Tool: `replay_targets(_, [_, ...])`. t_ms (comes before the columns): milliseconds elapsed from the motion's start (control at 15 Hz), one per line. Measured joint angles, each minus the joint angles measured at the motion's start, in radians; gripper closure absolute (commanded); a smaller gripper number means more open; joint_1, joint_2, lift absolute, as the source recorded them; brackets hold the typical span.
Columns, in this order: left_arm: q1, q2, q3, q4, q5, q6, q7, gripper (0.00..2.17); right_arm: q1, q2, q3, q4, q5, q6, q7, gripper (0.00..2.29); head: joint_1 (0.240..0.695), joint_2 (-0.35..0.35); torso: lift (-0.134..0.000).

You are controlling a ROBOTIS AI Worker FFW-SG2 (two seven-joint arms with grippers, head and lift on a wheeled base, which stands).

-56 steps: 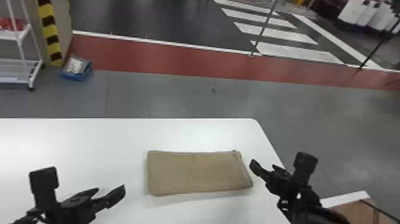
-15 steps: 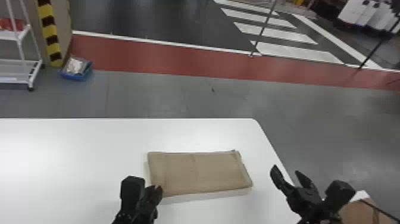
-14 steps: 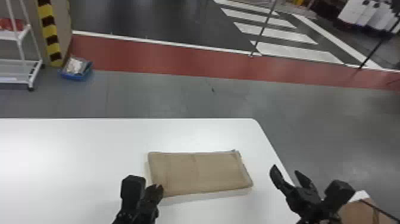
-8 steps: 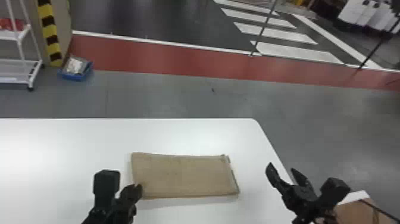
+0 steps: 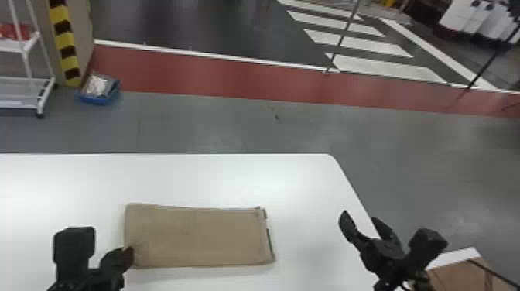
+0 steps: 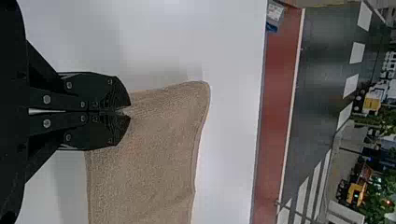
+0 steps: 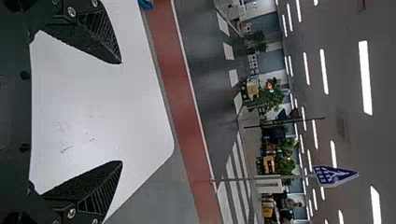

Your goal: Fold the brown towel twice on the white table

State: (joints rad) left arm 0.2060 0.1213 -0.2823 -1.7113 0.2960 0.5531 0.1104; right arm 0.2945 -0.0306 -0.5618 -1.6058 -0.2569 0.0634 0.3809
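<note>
Likely light and limp, best pinched through all layers, the brown towel (image 5: 197,238) lies on the white table (image 5: 232,178), near left corner clamped in the left gripper (image 6: 129,111), the right gripper (image 7: 121,112) gaping empty farther right.

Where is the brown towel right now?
In the head view, the brown towel lies folded on the near part of the white table, between the two grippers and with its left end by the left gripper.
</note>
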Motion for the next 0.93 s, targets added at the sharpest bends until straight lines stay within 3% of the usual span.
replay_targets(333, [0.059,0.022,0.079,-0.063,0.007,0.036,-0.003,1.44,-0.004,0.000,0.032,-0.002,0.009,0.012,-0.028,0.13,0.695,-0.350,0.000])
replay_targets(600, [0.081,0.025,0.087,-0.079,0.017,0.056,-0.014,1.43,-0.034,0.000,0.076,-0.001,0.036,0.049,-0.052,0.13,0.695,-0.350,0.000])
replay_targets(667, [0.082,0.025,0.087,-0.079,0.019,0.057,-0.016,1.22,-0.040,0.000,0.093,-0.001,0.042,0.056,-0.062,0.13,0.695,-0.350,0.000])
replay_targets(800, [0.082,0.025,0.086,-0.079,0.019,0.046,-0.020,0.24,-0.056,0.000,0.142,0.000,0.062,0.071,-0.095,0.14,0.695,-0.342,0.000])
replay_targets(867, [0.083,0.025,0.086,-0.080,0.019,0.034,-0.023,0.01,-0.064,0.000,0.164,0.001,0.072,0.084,-0.110,0.20,0.695,-0.331,0.000])
replay_targets(933, [0.087,0.025,0.087,-0.088,0.019,0.015,-0.023,0.01,-0.072,0.000,0.192,0.001,0.083,0.109,-0.130,0.22,0.695,-0.317,0.000])
